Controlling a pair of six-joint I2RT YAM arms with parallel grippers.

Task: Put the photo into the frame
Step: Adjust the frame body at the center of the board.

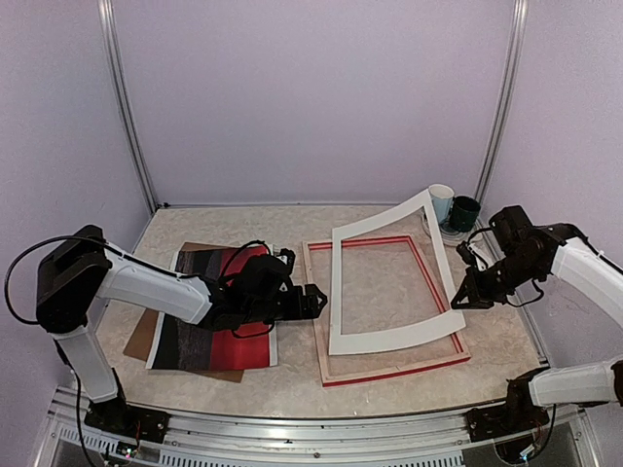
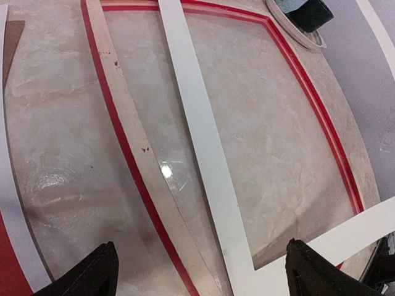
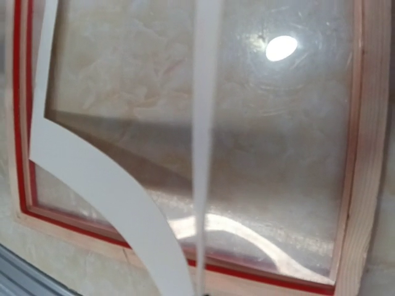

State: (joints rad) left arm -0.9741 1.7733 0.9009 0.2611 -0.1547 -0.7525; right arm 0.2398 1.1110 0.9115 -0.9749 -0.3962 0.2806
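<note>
Where lilac walls (image 1: 311,97) and metal posts (image 1: 127,107) are closing in the marbled beige table (image 1: 292,384), we are holding our left gripper (image 1: 316,302) spread wide and empty, low between the photo (image 1: 219,348) and the frame (image 1: 389,373). The photo is lying flat at left on a brown backing board (image 1: 141,336); the frame is lying right of centre. Our right gripper (image 1: 459,300) is pinching the white mat (image 1: 389,339) by its edge, bowing it above the frame.
</note>
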